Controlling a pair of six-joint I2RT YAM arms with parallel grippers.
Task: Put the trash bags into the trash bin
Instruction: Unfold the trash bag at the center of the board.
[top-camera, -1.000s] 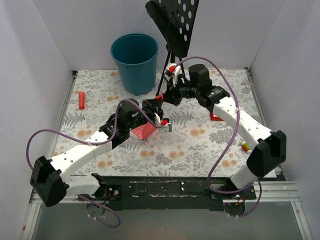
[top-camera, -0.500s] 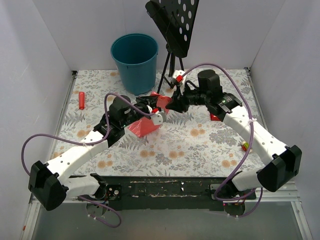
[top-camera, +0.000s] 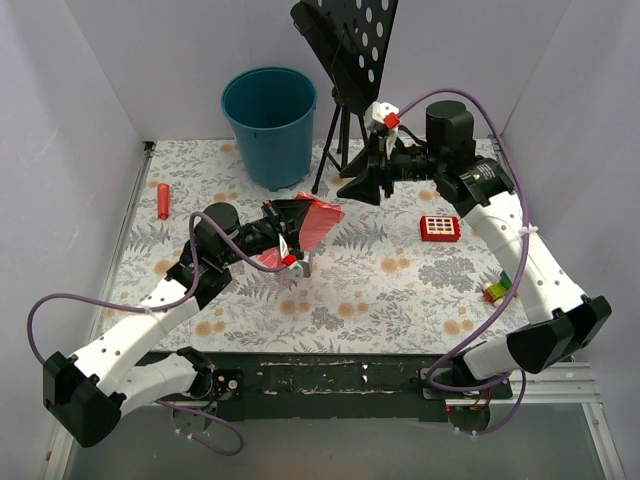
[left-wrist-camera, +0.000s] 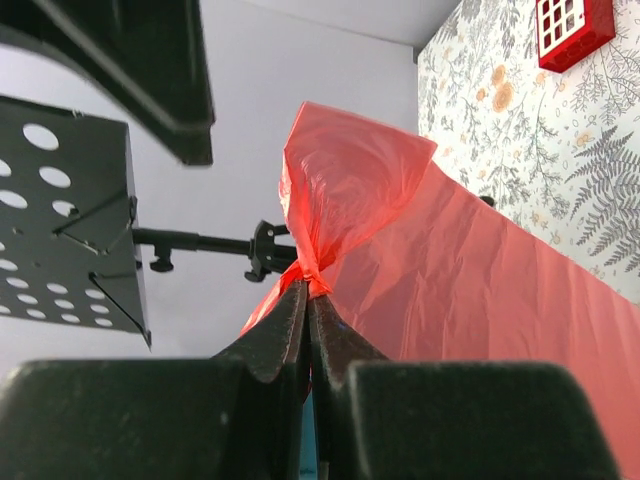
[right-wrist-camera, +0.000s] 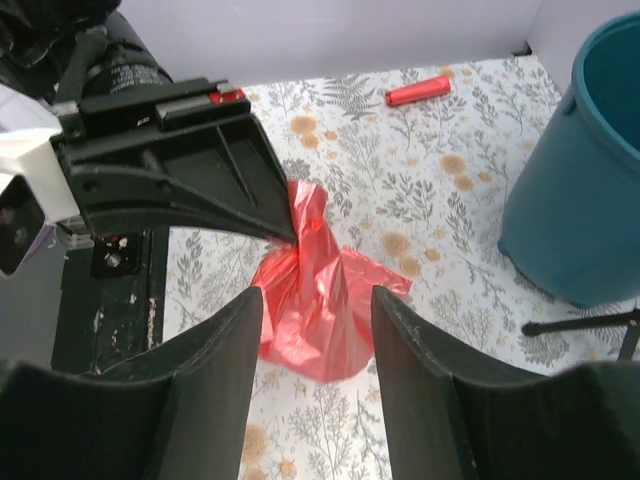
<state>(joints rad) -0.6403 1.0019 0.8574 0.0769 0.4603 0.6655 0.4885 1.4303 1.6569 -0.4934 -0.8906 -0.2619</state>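
A crinkly, translucent red plastic film bag (top-camera: 318, 218) is held near the middle of the floral-patterned table (top-camera: 400, 290), its gathered neck pinched between the pressed-together fingers of the left gripper (left-wrist-camera: 306, 292). The right gripper (right-wrist-camera: 316, 300) hovers just beyond it, fingers spread, gripping nothing. The round teal-blue plastic bucket (top-camera: 268, 135) stands well apart at the back, beside a black perforated music stand (top-camera: 350, 50).

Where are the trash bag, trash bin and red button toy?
trash bag (top-camera: 320, 218): top view, raised film.
trash bin (top-camera: 275, 155): top view, outer wall.
red button toy (top-camera: 440, 228): top view, top face.
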